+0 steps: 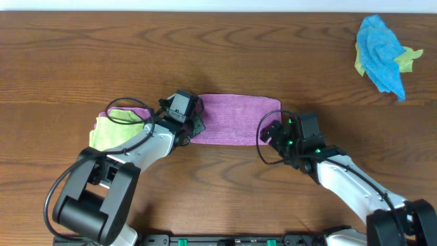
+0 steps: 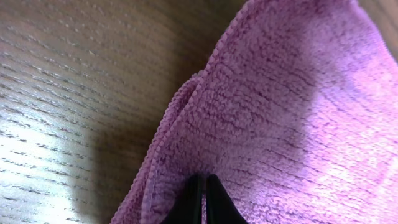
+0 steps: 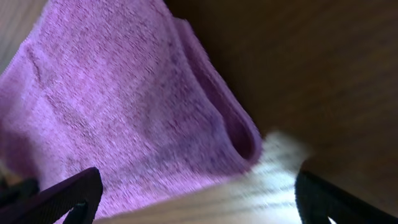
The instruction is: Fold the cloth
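Tabletop (image 1: 218, 48) of brown wood, seen from above: we find the cloth (image 1: 239, 117), pink-purple and doubled into a long flat band, lying at the centre of the frame with an arm at each end. At its left end the left gripper (image 1: 193, 123) is closed tight. In its wrist view we see the two black fingertips (image 2: 198, 200) pressed together at the bottom edge, nipping the pile just inside the stitched hem, where two layers show. At the band's lower right corner the right gripper (image 1: 272, 132) stands spread wide, holding nothing. Its wrist view shows one finger in each bottom corner of the frame, with the cloth's folded corner on the wood between them. Left of centre lies a lime-green cloth (image 1: 113, 131), a pink-purple edge showing just above it; whether that belongs to the band we cannot tell. A bright blue cloth (image 1: 381, 55) lies crumpled at upper right, over a yellow-green one (image 1: 412, 60).
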You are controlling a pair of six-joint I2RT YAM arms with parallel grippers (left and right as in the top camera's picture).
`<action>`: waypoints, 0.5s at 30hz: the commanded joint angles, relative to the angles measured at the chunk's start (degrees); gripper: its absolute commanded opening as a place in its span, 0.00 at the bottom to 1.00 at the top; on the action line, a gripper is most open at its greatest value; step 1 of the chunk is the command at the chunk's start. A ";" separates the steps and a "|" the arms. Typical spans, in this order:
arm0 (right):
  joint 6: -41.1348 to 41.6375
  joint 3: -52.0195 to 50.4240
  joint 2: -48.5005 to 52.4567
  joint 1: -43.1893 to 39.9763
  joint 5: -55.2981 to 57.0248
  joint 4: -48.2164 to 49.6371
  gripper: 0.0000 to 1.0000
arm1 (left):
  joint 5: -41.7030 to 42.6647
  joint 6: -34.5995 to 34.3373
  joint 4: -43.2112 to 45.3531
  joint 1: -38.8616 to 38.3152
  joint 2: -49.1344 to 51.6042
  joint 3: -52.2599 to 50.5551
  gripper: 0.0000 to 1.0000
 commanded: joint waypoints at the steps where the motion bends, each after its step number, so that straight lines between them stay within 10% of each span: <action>1: 1.64 -0.33 2.23 -0.44 0.26 1.25 0.99 | -0.13 -0.22 -0.50 -0.13 2.03 0.90 0.06; 15: 2.93 -0.33 10.64 -0.37 0.17 9.25 0.79 | 0.87 -0.39 -0.26 -0.11 4.11 0.90 0.06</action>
